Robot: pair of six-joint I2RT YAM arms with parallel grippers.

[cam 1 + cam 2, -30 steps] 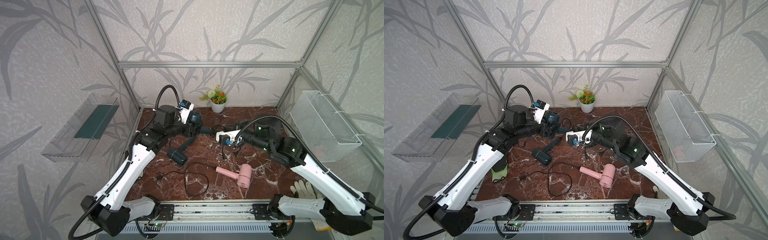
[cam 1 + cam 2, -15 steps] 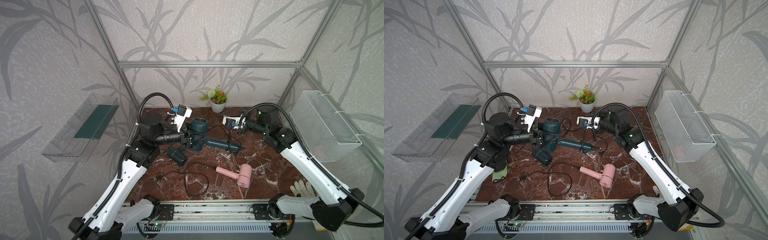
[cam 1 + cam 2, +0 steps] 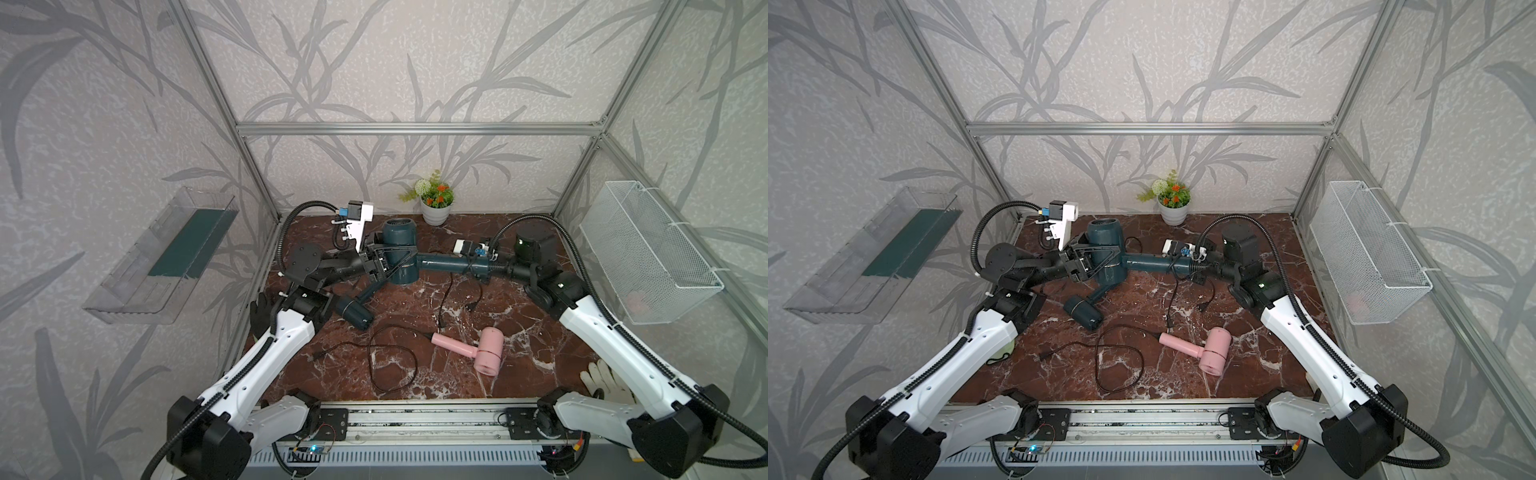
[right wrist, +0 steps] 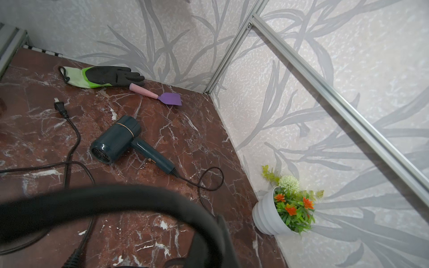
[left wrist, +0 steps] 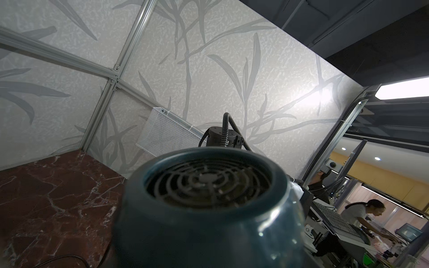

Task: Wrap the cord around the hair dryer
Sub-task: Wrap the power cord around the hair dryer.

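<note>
The left claw has its jaws spread around the barrel of the large dark-teal plastic hair dryer and grips it. It holds the dryer clear of the red-brown marble tabletop towards the back of the cell. The left wrist view shows the dryer's round intake grille close to the lens. The handle sticks out level towards the right claw. That claw is closed tight at the butt of the handle and appears to be pinching the black cord. A blurred black arc runs right across the right wrist view, which supports this. Below the handle the cord hangs in slack strands to the tabletop. The handle looks bare in both top views, so I judge the wrapping has barely begun. The right claw hides the butt, so I cannot tell whether any turns lie there.

To wrap well, the left claw should keep the dryer fixed and level. The right claw should carry the cord around the handle under light tension. Each turn should sit beside the last, working from the butt towards the barrel. The slack needs care, because it trails near the small dark-teal hair dryer and the pink hair dryer, and it could drag or snag on either.
</note>
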